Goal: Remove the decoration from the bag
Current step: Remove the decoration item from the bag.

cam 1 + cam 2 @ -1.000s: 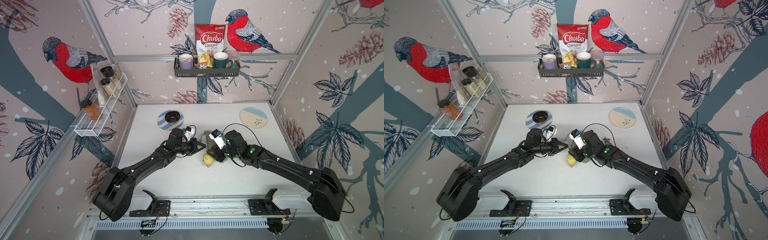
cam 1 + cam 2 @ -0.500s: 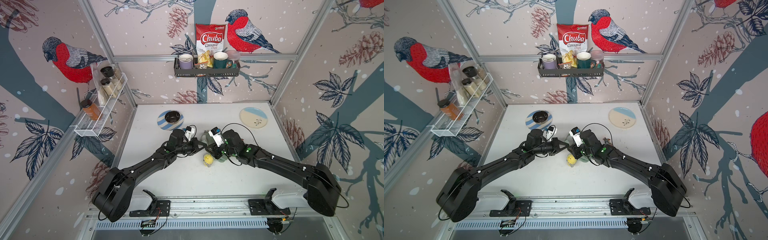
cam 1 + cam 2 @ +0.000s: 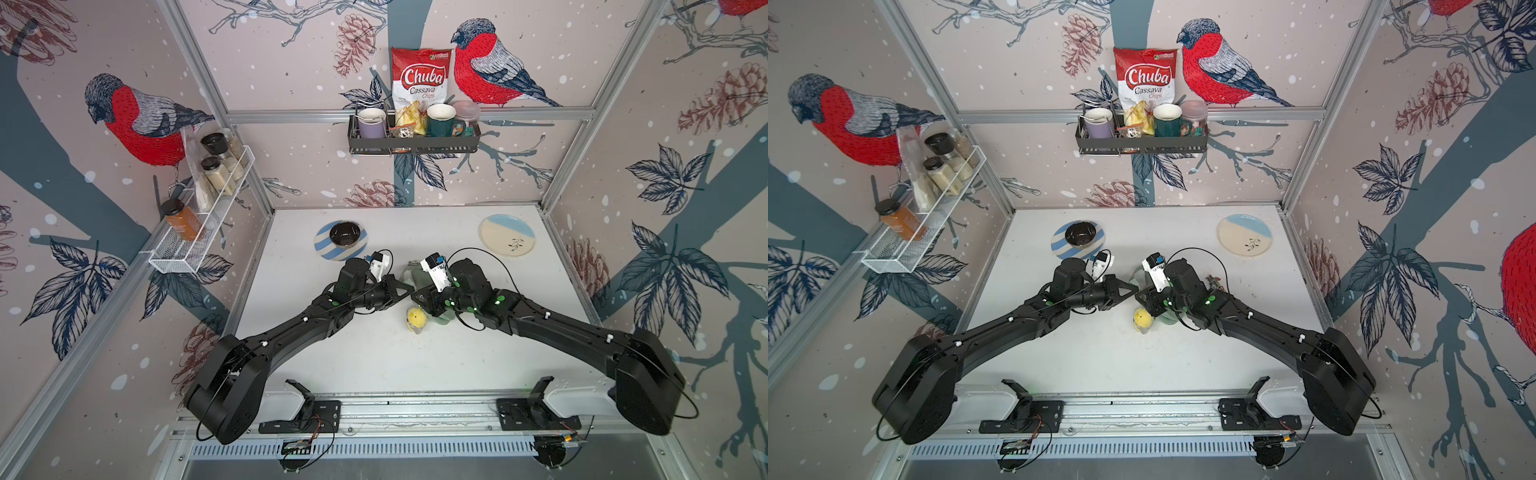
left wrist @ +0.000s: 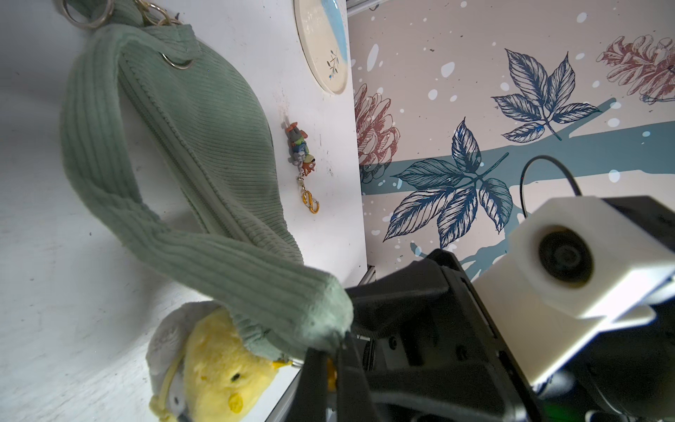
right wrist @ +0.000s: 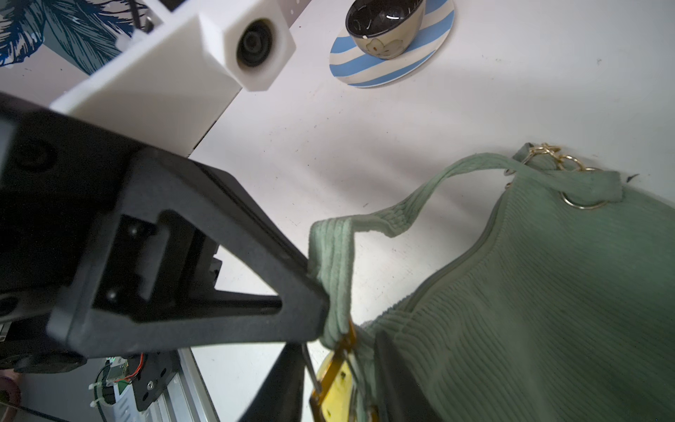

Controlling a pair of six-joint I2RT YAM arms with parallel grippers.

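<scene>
Bag, sage-green and ribbed, lay at the middle of the white surface, largely hidden beneath the right arm in both top views. Its strap lifted off the surface to a fold, which the left tool held clamped between closed jaws. Close by that fold, the right tool stood with its jaws parted on either side of an amber clip; whether they pressed the clip could not be made out. A yellow plush chick hung in the air from the clip. A small figure keychain lay beside the bag, apart from it.
</scene>
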